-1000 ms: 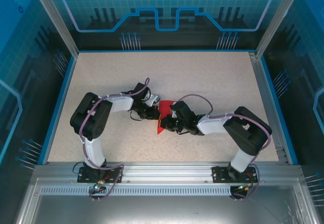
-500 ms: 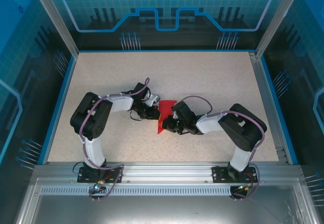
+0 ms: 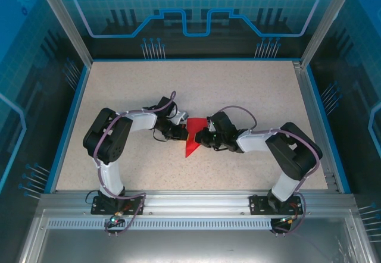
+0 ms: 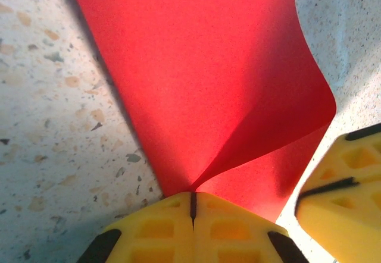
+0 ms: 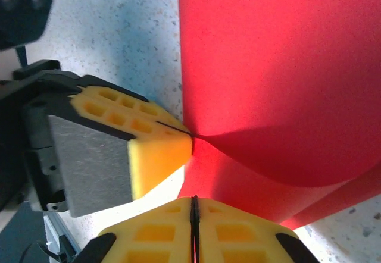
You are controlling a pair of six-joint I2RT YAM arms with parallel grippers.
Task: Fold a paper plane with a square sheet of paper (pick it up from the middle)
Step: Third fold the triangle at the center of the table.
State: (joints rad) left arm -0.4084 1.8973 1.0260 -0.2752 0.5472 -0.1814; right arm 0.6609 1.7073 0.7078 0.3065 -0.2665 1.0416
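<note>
The square sheet of paper (image 3: 191, 149), bright red and bent into a curved fold, lies mid-table between both arms. In the left wrist view the paper (image 4: 208, 84) fans upward from my left gripper (image 4: 192, 196), whose yellow fingers are shut on a pinched point of its edge. My right gripper (image 5: 193, 202) is slightly open, with the paper (image 5: 274, 66) running into its tips. The left gripper (image 5: 189, 135) pinches the paper just above it. From above, the left gripper (image 3: 186, 135) and right gripper (image 3: 199, 138) almost touch at the paper's left edge.
The speckled table (image 3: 250, 96) has a blue border and aluminium frame posts round it. The left arm's elbow (image 3: 107, 135) and the right arm's elbow (image 3: 294, 150) bulge out to either side. Cables loop over both wrists.
The right arm has swung its wrist a little farther from me and its elbow to the right. More of the paper's near tip shows. The left arm has stayed put.
</note>
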